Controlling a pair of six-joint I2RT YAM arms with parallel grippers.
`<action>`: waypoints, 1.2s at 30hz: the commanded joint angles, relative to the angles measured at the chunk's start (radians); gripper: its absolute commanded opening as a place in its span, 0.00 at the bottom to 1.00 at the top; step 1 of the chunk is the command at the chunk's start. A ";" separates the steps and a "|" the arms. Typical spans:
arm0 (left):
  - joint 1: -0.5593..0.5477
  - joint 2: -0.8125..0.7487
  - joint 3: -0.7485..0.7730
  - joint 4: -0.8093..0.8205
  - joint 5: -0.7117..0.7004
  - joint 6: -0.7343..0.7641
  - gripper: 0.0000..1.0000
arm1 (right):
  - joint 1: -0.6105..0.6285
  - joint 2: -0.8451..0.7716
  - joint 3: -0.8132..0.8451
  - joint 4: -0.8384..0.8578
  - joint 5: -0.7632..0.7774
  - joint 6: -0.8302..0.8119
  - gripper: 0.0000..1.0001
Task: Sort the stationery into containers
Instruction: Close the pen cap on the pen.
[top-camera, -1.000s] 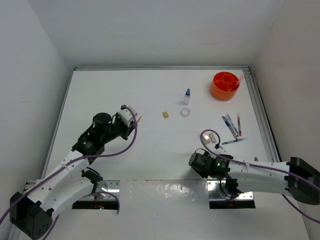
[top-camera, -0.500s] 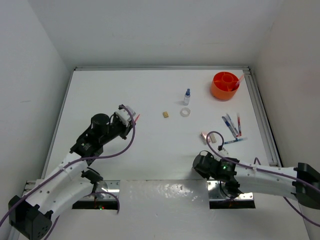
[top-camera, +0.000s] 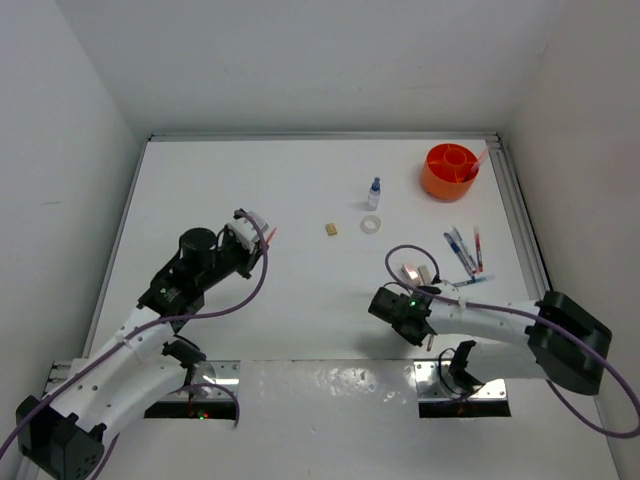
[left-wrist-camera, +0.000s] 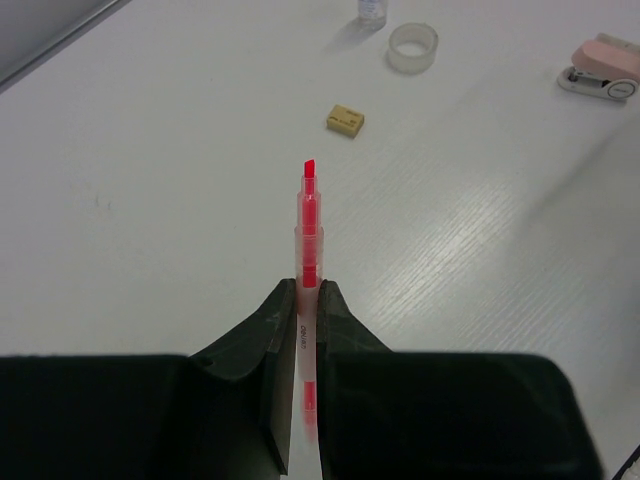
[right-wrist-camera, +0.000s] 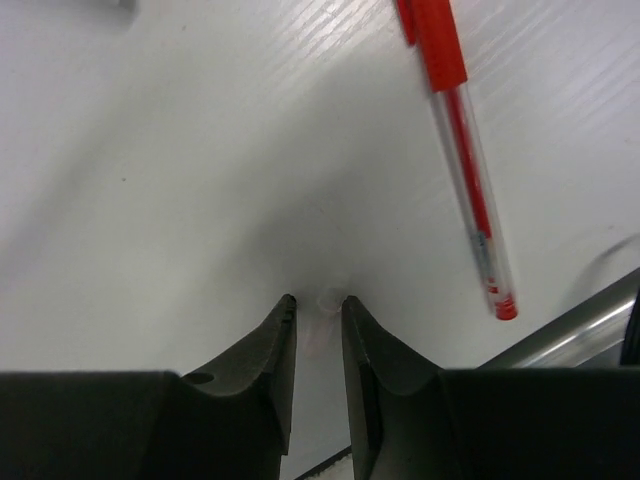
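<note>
My left gripper (left-wrist-camera: 308, 290) is shut on a red highlighter, whose bare tip points out over the table. It hangs at mid left (top-camera: 252, 228). My right gripper (right-wrist-camera: 318, 302) is low near the table's front edge (top-camera: 425, 330). Its jaws stand narrow around a small clear cap (right-wrist-camera: 327, 300). A red pen (right-wrist-camera: 460, 150) lies just to its right. The orange tub (top-camera: 450, 172) stands at the far right with a pink pen (top-camera: 481, 157) leaning in it. On the table lie a tan eraser (top-camera: 331, 229), a tape ring (top-camera: 372, 224) and a blue-capped bottle (top-camera: 374, 192).
Several pens (top-camera: 463, 252) lie below the tub, with a white eraser (top-camera: 428, 272) and a pink stapler (top-camera: 409, 272) beside them. A metal rail (top-camera: 525, 230) runs along the right edge. A metal strip (right-wrist-camera: 575, 330) marks the near edge by my right gripper.
My right arm moved a little over the table and turned its wrist, and its jaws narrowed slightly. My left arm drifted a little left with the highlighter.
</note>
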 joint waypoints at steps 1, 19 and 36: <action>0.016 -0.025 0.029 0.001 -0.020 -0.004 0.00 | -0.032 0.094 0.066 -0.107 -0.004 -0.148 0.25; 0.017 -0.068 0.014 -0.030 -0.066 0.000 0.00 | -0.079 0.249 0.151 -0.015 -0.044 -0.414 0.23; 0.017 -0.050 0.011 -0.011 -0.070 0.000 0.00 | -0.079 0.125 -0.041 0.218 -0.130 -0.362 0.12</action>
